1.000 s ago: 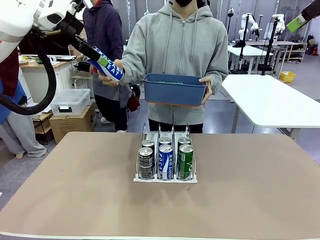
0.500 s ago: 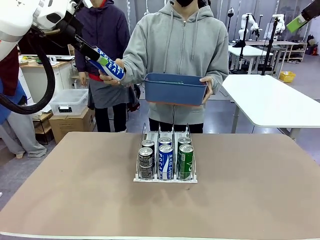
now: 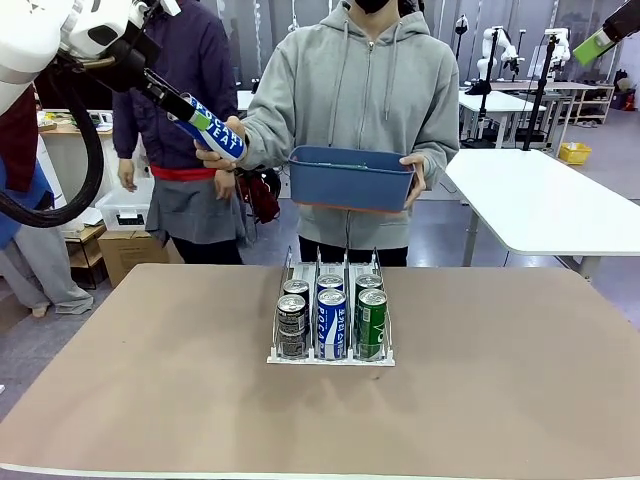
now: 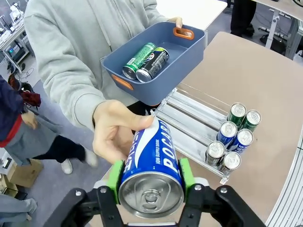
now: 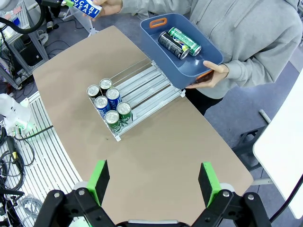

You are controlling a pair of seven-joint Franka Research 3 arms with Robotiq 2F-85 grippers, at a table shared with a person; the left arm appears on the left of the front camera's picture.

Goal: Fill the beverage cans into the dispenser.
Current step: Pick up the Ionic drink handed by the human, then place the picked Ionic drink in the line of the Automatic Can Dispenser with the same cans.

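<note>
Dispenser (image 3: 331, 325), a low clear-and-white wire rack with three lanes, has six cans (image 3: 331, 312) at its near end. High to the left of it, the left gripper (image 4: 150, 175) pinches a slim blue-and-white aluminium can (image 4: 151, 156), long axis in line with the jaws; the person's hand (image 4: 116, 137) also touches it. The right gripper (image 5: 154, 182), high to the right of the rack, has jaws spread, holding nothing.

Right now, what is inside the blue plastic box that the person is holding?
Two slim drink cans lie on their sides in the blue plastic box: a green can and a black can, side by side. The bit of box floor under them is covered.
</note>
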